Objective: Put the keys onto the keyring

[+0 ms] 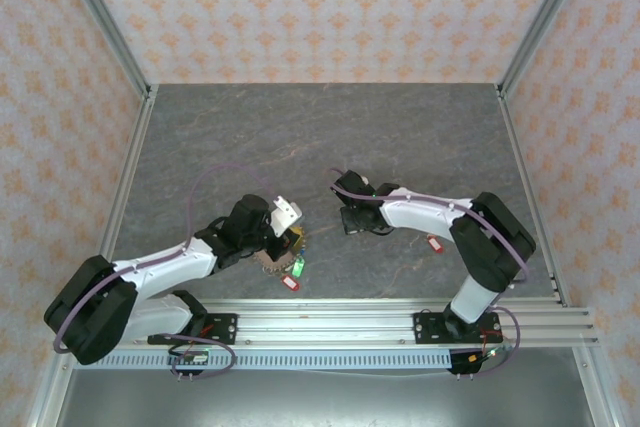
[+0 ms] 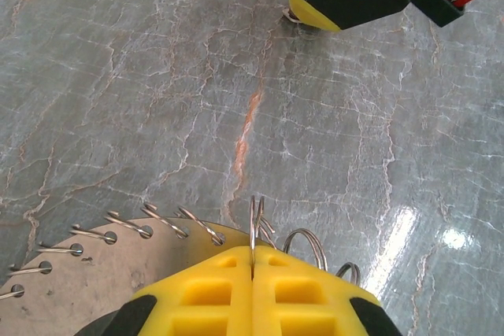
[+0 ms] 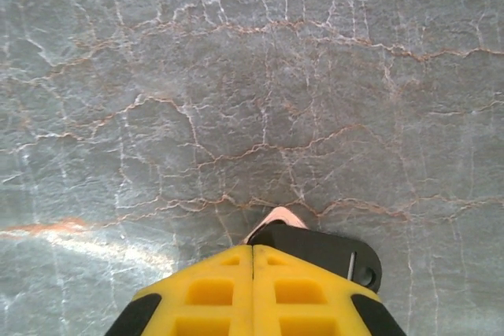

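Evidently unfinished: my left pincer (image 2: 252, 256) is clamped on the keyring (image 2: 253, 222), my right pincer (image 3: 253, 253) closed on the black key (image 3: 315, 248), unthreaded; the red-tagged key (image 1: 434, 244) lies loose.

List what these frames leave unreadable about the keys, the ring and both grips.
1. Top view: keyring partly under the left gripper; whether the green tag or red tag hangs on it is too small to tell.
2. Left wrist view: keyring's near side cut off by the bottom edge and the shut fingers.
3. Right wrist view: black piece runs under the right gripper; pinched or only underneath is hidden.
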Controlling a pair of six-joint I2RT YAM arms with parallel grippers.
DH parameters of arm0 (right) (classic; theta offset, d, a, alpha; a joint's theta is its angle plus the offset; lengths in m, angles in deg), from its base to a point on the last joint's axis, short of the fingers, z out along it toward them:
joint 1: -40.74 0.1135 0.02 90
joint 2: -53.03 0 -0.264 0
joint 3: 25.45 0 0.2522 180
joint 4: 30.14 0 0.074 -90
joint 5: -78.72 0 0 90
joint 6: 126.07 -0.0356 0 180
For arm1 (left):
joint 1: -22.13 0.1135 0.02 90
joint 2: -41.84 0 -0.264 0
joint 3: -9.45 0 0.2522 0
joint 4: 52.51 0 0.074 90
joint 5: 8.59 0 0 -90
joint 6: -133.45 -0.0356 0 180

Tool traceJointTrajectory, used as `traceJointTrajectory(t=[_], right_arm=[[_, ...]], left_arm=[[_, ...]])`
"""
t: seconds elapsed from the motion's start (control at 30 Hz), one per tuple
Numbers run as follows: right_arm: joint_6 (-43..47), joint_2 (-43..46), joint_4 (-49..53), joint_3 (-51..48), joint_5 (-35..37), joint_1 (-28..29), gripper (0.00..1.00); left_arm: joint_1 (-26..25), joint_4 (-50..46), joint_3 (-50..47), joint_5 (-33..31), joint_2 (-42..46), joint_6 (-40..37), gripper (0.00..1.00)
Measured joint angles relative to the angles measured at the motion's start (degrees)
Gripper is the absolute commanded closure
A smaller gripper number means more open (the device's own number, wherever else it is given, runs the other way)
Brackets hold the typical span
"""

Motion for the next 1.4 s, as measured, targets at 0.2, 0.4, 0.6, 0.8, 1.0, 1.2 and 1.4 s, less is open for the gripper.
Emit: traceJointTrajectory(t=[0.2,0.4,0.6,0.8,1.0,1.2,1.4], right_arm=[[-0.02,3.06,-0.37,-1.66,-3.17,-0.15,0.97],[0.42,7.02,-2.38,-3.54,-7.45,-0.87,0.98],[2.64,11.08,-5.01,-6.64,-10.51,-0.87,0.99],[6.25,18.4,-10.58,-11.69,-13.7,-0.87,1.0],[11.61,28.5,-21.14,-20.52,-18.86,-0.76,1.0],[20.37,33.46,-31.1,-25.99,-25.77,1.29,1.0],[28.15,33.68,-36.87,-26.27,-32.5,1.66,1.0]], left_arm=[[0.0,-0.02,-0.22,0.0,0.7,0.0,1.0],[0.0,-0.02,-0.81,0.11,2.69,-0.02,1.0],[0.0,-0.04,-1.22,0.57,4.81,-0.22,1.0],[0.0,-0.04,-2.36,1.84,8.22,-1.4,1.0],[0.0,-0.11,-3.1,3.34,11.43,-2.71,1.0],[0.0,-0.17,-3.1,4.66,11.89,-3.08,1.0],[-0.55,-0.24,-3.1,5.01,11.85,-3.39,1.0]])
